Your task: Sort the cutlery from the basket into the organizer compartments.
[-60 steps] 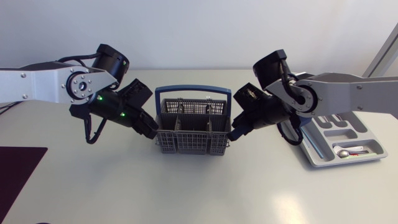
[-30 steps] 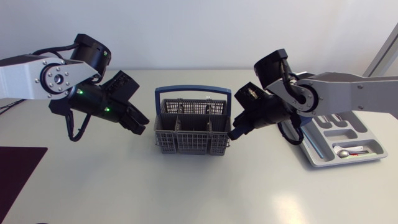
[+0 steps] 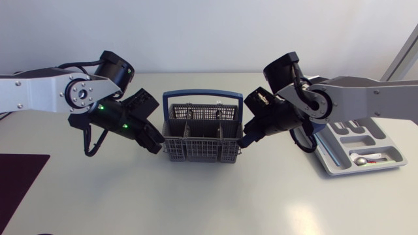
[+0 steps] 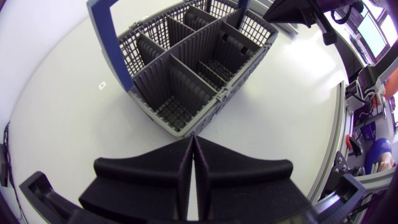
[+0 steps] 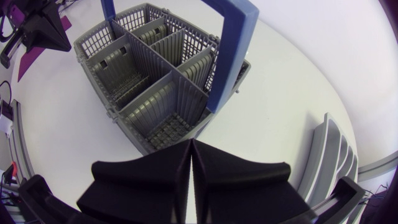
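Basket [image 3: 200, 132]: centre of counter [image 3: 209, 202], grey mesh, blue handle upright. Its compartments look empty in both wrist views. Organizer [image 3: 330, 162] sits at the counter's right edge, well apart from the basket. Spoon [image 3: 360, 158] lies in its near compartment, with a red-handled piece [image 3: 375, 160] beside it.

Left pincer [image 3: 154, 142] is at the basket's left wall, right pincer [image 3: 245, 140] at its right wall. Each has its fingers pressed together and grips nothing. Touching the walls or just beside them: cannot tell.

Judgement: the flanking placement suits steadying or shifting the basket, not picking. Sorting seems near done.

Writing: none legible.
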You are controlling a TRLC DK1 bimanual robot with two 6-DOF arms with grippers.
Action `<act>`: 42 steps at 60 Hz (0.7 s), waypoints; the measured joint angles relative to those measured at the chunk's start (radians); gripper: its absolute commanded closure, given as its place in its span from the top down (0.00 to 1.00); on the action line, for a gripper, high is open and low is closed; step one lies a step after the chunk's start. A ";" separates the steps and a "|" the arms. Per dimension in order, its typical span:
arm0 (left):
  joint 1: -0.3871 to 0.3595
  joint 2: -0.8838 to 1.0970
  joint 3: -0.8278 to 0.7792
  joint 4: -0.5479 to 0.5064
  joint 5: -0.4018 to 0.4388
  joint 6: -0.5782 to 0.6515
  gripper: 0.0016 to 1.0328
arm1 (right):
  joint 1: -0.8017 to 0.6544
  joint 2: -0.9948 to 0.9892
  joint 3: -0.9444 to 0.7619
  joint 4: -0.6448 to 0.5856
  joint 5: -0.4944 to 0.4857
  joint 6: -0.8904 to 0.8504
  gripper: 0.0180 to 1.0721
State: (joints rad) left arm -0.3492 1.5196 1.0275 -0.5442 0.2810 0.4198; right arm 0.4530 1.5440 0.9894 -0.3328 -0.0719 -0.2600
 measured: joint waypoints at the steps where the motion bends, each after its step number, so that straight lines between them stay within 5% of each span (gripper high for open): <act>1: 0.000 0.000 0.000 -0.001 0.000 0.000 0.03 | 0.000 0.000 0.000 0.000 0.001 0.000 0.05; 20: 0.043 -0.053 -0.002 -0.001 0.002 0.000 0.07 | 0.003 -0.058 -0.020 0.000 0.055 0.006 0.06; 42: 0.098 -0.327 -0.064 0.002 0.002 -0.001 0.31 | -0.084 -0.323 -0.111 0.006 0.134 -0.010 0.37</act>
State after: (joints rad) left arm -0.2516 1.1927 0.9630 -0.5423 0.2832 0.4191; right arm 0.3691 1.2205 0.8787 -0.3264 0.0616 -0.2699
